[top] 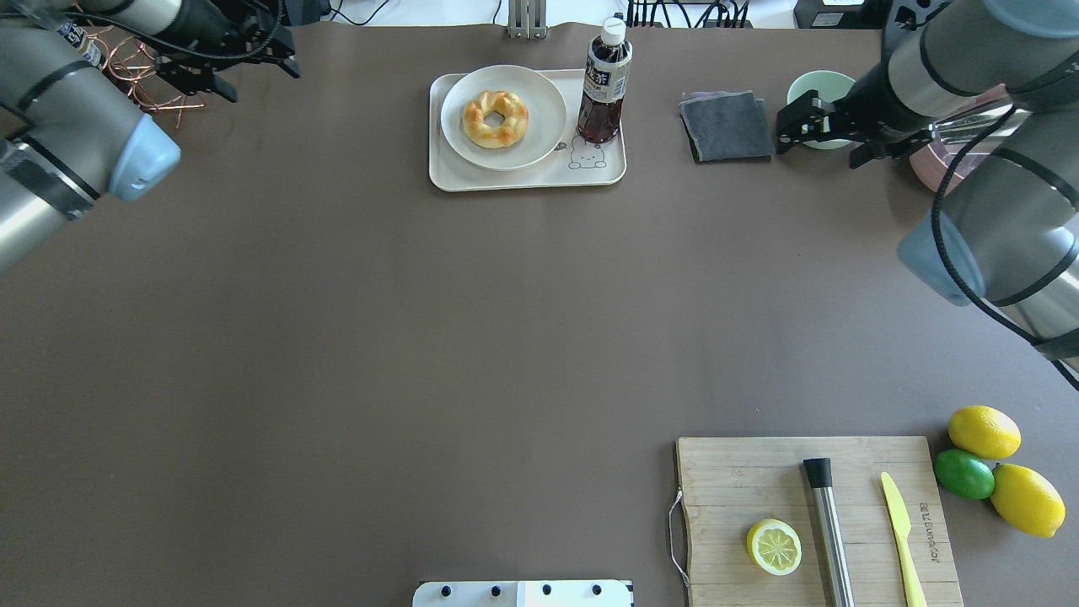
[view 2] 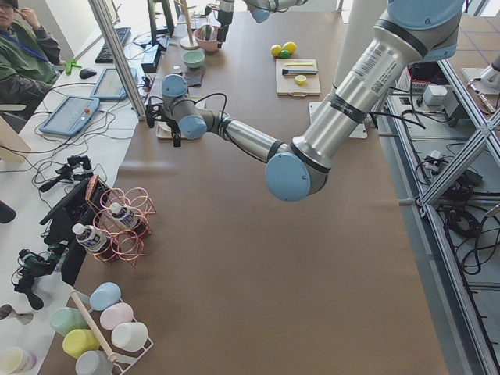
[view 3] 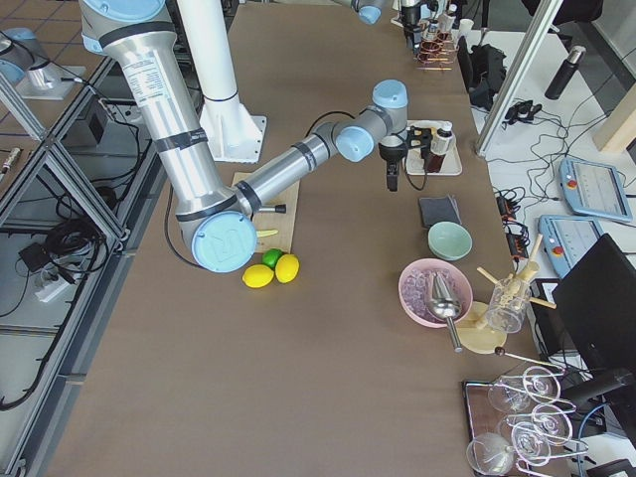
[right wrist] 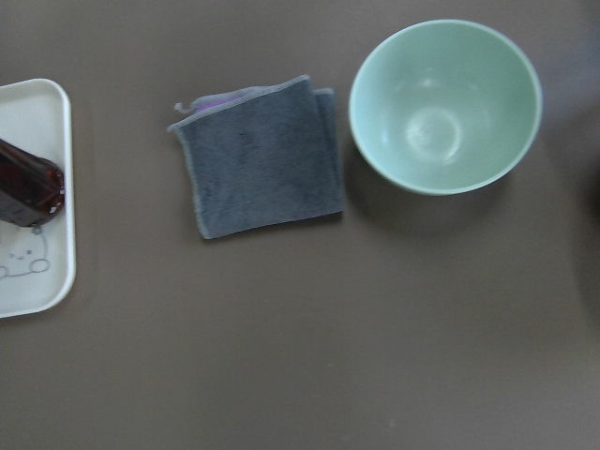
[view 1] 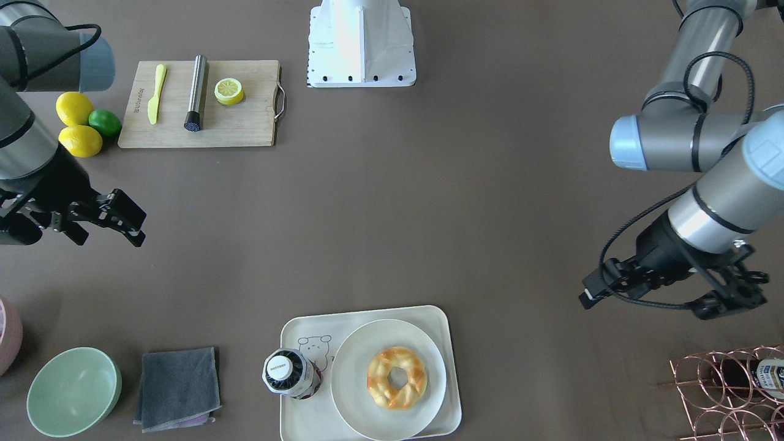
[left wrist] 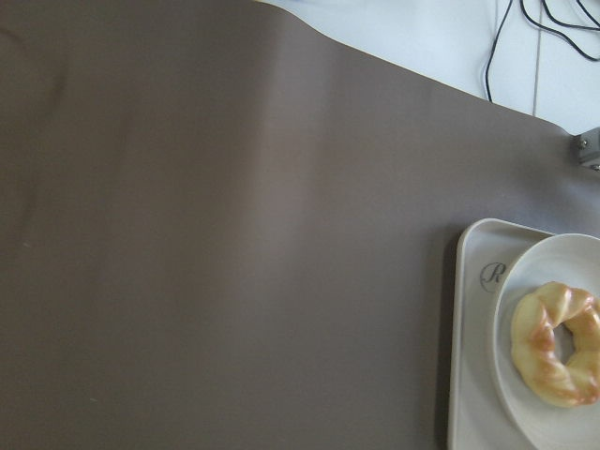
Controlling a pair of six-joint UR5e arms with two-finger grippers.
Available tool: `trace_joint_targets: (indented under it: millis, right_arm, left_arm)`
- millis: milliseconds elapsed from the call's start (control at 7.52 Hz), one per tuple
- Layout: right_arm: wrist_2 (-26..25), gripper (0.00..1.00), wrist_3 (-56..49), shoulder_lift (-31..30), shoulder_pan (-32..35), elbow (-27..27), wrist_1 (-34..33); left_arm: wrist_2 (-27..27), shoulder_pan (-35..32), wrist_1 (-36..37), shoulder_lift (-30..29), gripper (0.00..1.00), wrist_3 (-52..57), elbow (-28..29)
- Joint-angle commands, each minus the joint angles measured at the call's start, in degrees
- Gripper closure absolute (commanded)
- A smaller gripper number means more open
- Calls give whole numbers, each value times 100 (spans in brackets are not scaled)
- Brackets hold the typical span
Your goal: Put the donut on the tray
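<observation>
1. The table (top: pixel 337 337) is mostly bare brown surface between the arms and its far edge, so I'd judge either arm has open room to travel.
2. The tray (top: pixel 523 179) lies at the far edge, about the middle, with a raised rim all round. Most of its floor is taken. Only a strip on the near side by the bear drawing and narrow margins show bare.
3. A round plate (top: pixel 544 101) fills the tray's left part and nearly touches the rim on 3 sides.
4. A bottle (top: pixel 603 84) stands upright on the tray's right part, just beside the plate. It looks tall and tippy, and it is the main thing to steer clear of.
5. The left gripper (top: pixel 253 74) hangs at the far left, well apart from the tray, fingers spread and empty. The right gripper (view 1: pixel 131 223) hangs on the far right near a grey cloth (top: pixel 725 126) and a green bowl (top: pixel 822 88), fingers also spread and empty.
6. The donut (top: pixel 496 119) lies flat in the middle of the plate, so it is over the tray but not on its floor. It looks light and soft, with a glaze that may be slick. I'd pinch 1 side of the ring gently, 1 finger down the hole and 1 outside. The left side looks best, since it is away from the bottle.
</observation>
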Motion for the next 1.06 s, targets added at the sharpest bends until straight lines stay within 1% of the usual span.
trace_joint_targets:
  millis: [0,133,266,399,532,665,798,931]
  right_arm:
    - [608,0,-2217,-1100,1260,-54,-8]
    - [749,0,-3010,-1435,1726,-141,-16]
    - [759,0,-3914,-1595,2192,-150,-434]
    - [733,0,-4950,-1579,2684,-150,-1143]
    - [681,0,-5795,-1562,3133,-168,-1751]
    - [619,0,-6135,-1562,3485,-142,-2113]
    - [584,0,-6329,-1692,3698,-150,-2134]
    - [436,0,-6705,-1972,3761,-124,-2030]
  left_arm:
    - [-225,-1097,1883,557,2,2869,-876]
    - [-217,-1528,2579,584,2,3925,-948]
    - [-208,-1924,3047,602,2,4762,-940]
    - [-190,-2215,3260,733,2,5266,-931]
    - [-216,-2331,3271,1012,2,5437,-922]
    - [-234,-2376,3228,1328,2,5438,-913]
    - [-234,-2376,3158,1775,2,5447,-939]
    - [-234,-2385,2774,2284,2,5412,-835]
